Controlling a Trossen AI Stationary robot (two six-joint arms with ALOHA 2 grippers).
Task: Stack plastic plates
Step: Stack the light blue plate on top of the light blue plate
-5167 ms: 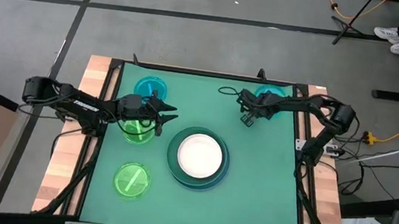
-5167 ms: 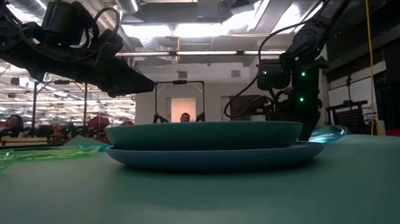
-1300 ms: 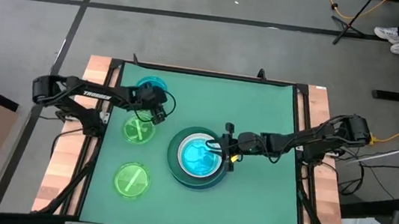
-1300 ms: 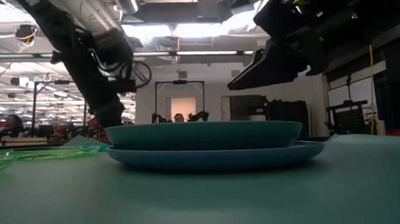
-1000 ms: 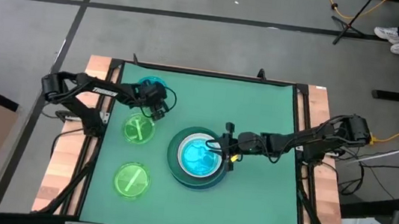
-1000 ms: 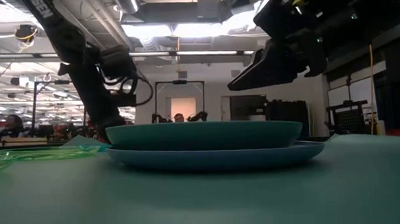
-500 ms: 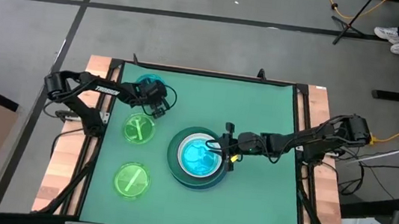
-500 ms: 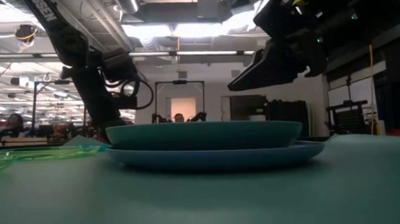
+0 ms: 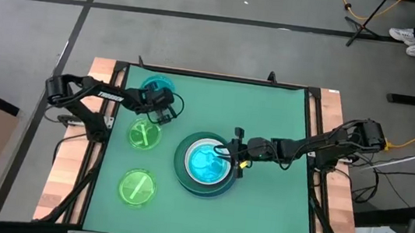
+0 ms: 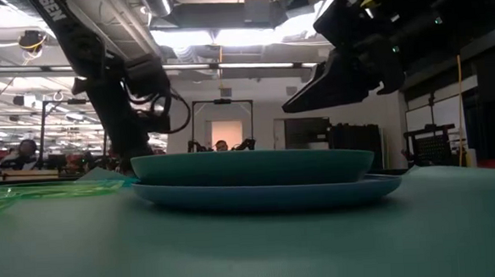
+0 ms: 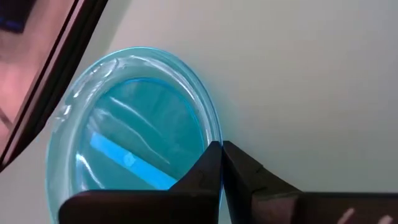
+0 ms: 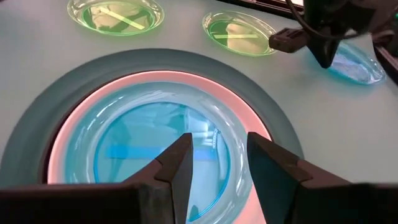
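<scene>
A small translucent cyan plate (image 11: 134,130) lies flat on the green mat at the far left, and my left gripper (image 11: 221,150) is shut on its rim. At the table's middle stands a stack (image 9: 206,163): a blue plate (image 10: 267,194) at the bottom, a dark green one (image 10: 253,166) on it, a white one (image 12: 68,124), and a second cyan plate (image 12: 168,143) on top. My right gripper (image 12: 219,155) hangs open just above that top plate, touching nothing. Two lime-green plates (image 9: 143,133) (image 9: 137,187) lie on the mat at the left. My left gripper pinches the cyan plate's rim (image 11: 214,138) between its two fingertips, on the side of the plate that faces the stack. The fingers slant down at it from above (image 12: 323,53). The plate still lies on the mat.
The mat (image 9: 267,210) is bare to the right of and in front of the stack. A black frame rail (image 9: 212,76) runs along the far edge, close behind the cyan plate. Wooden strips (image 9: 70,156) border the mat on both sides.
My left gripper has shifted slightly toward the far edge, to the cyan plate's rim, and has shut on it. The plate has not moved. My right gripper has moved over the stack and opened.
</scene>
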